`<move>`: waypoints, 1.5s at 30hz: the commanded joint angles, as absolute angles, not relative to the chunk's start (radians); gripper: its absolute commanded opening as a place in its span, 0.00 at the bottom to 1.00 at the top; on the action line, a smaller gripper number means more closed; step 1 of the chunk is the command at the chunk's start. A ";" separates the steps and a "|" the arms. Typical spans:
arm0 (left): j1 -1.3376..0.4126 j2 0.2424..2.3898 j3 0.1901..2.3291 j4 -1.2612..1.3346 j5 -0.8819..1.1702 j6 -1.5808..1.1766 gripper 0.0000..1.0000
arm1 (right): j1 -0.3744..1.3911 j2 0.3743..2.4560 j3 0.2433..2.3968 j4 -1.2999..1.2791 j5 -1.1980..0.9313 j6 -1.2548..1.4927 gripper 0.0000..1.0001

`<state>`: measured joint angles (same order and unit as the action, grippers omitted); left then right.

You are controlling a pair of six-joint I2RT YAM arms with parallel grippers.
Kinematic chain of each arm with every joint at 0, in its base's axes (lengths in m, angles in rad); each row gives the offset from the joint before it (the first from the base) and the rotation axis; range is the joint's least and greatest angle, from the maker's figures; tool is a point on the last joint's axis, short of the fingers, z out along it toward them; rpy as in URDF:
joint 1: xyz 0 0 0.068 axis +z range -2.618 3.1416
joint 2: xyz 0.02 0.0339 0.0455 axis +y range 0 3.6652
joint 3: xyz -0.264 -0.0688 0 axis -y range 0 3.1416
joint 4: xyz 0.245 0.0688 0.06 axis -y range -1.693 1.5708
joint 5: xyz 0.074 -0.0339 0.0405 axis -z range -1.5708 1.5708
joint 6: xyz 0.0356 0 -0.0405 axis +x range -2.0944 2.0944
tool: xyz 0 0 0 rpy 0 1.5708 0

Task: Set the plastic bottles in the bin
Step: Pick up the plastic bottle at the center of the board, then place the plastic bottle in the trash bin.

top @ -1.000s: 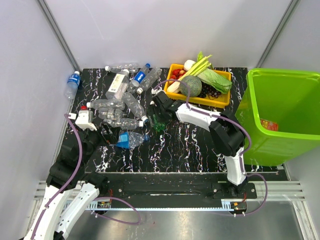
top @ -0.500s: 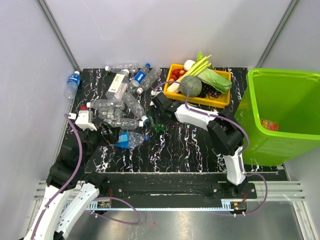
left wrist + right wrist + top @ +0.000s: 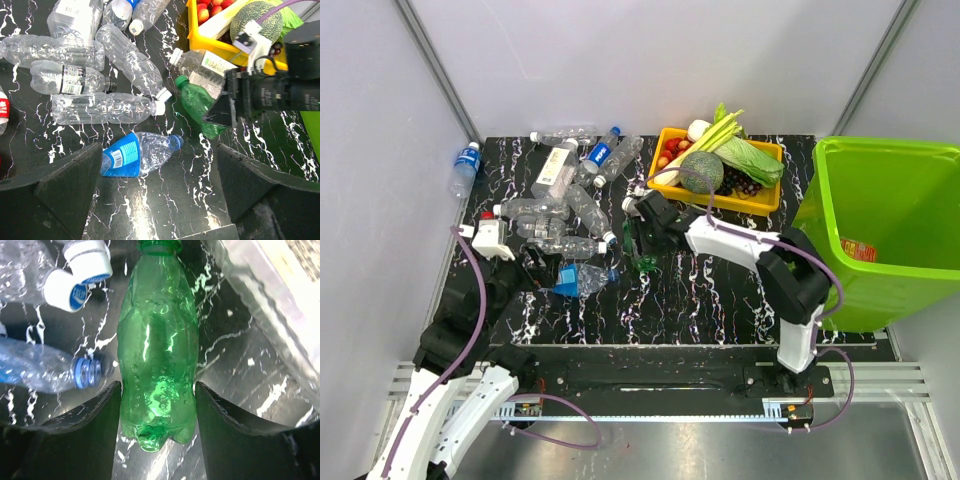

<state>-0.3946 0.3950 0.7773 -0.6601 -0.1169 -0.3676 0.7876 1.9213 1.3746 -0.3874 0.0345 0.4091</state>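
A green plastic bottle (image 3: pixel 157 355) lies on the black marbled table, cap pointing away from the right wrist camera. My right gripper (image 3: pixel 157 426) has a finger against each side of the bottle's lower body, shut on it. In the top view the gripper (image 3: pixel 642 246) sits mid-table with the green bottle (image 3: pixel 645 263) under it. My left gripper (image 3: pixel 160 200) is open and empty, hovering over a blue-labelled bottle (image 3: pixel 137 154). A pile of clear bottles (image 3: pixel 555 212) lies at the left and back of the table. The lime-green bin (image 3: pixel 890 148) stands off the table's right edge.
A yellow tray (image 3: pixel 720 203) of vegetables and fruit stands at the back, just behind the right gripper. One blue-labelled bottle (image 3: pixel 465 166) lies past the table's left edge by the wall. Two white-capped bottle necks (image 3: pixel 80 275) lie close to the green bottle's left.
My right gripper has shifted slightly right and toward the near edge, and the green bottle has moved with it. The left arm has not moved.
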 commanded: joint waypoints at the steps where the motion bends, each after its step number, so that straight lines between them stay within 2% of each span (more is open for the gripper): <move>1: -0.393 0.417 0.782 -0.638 -0.120 -0.373 0.99 | 0.799 1.760 1.309 -0.354 0.003 0.476 0.49; 10: -0.393 0.445 0.782 -0.637 -0.117 -0.373 0.99 | 0.799 1.502 1.301 -0.362 0.130 0.446 0.45; 22: -0.393 0.443 0.781 -0.637 -0.110 -0.374 0.99 | 0.799 1.094 1.354 -0.327 0.667 0.238 0.41; 30: -0.393 0.454 0.781 -0.634 -0.097 -0.373 0.99 | 0.799 0.871 1.295 -0.132 1.026 -0.081 0.40; 39: -0.393 0.454 0.781 -0.632 -0.092 -0.373 0.99 | 0.799 0.661 1.161 -0.048 1.224 -0.216 0.43; 42: -0.393 0.462 0.782 -0.630 -0.089 -0.373 0.99 | 0.799 0.647 1.138 -0.045 1.247 -0.233 0.50; 45: -0.393 0.465 0.781 -0.630 -0.089 -0.373 0.99 | 0.799 0.652 1.128 -0.045 1.285 -0.241 0.67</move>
<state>-0.3946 0.4519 0.7769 -0.6605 -0.1078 -0.3676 0.7940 0.6437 1.1439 -0.0956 1.1946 -0.1936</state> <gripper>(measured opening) 0.988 0.614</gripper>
